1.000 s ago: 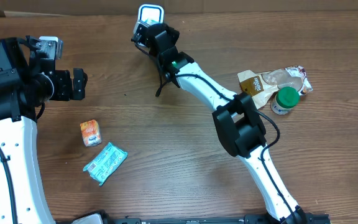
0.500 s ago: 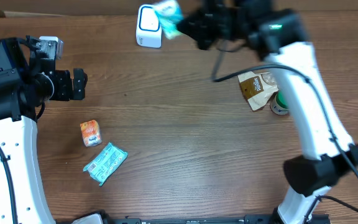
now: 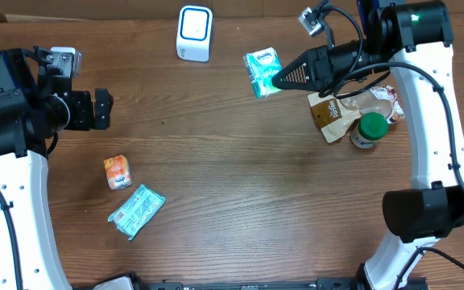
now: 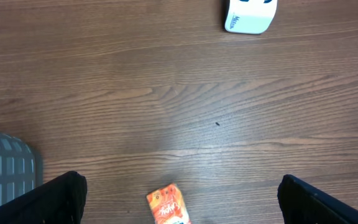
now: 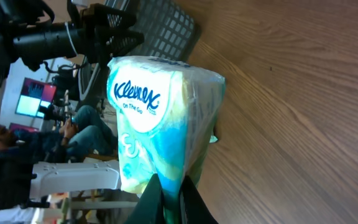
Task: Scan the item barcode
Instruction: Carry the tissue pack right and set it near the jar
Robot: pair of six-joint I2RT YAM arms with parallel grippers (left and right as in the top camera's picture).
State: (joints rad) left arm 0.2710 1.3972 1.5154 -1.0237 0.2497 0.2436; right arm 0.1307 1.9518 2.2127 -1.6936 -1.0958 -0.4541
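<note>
My right gripper (image 3: 281, 80) is shut on a teal and white tissue pack (image 3: 262, 72), held above the table to the right of the white barcode scanner (image 3: 194, 33). In the right wrist view the tissue pack (image 5: 160, 118) fills the middle, pinched at its lower edge between the dark fingers (image 5: 156, 202). My left gripper (image 3: 103, 109) hangs open at the far left with nothing in it. The scanner (image 4: 250, 15) shows at the top of the left wrist view.
An orange packet (image 3: 118, 171) and a teal wrapped packet (image 3: 136, 211) lie at the front left. A brown pouch (image 3: 333, 110), a clear bag (image 3: 375, 100) and a green-lidded jar (image 3: 369, 130) sit at the right. The orange packet (image 4: 169, 205) lies below my left gripper.
My right arm has swung away from the scanner to the right, carrying the tissue pack with it. The left arm has not moved.
</note>
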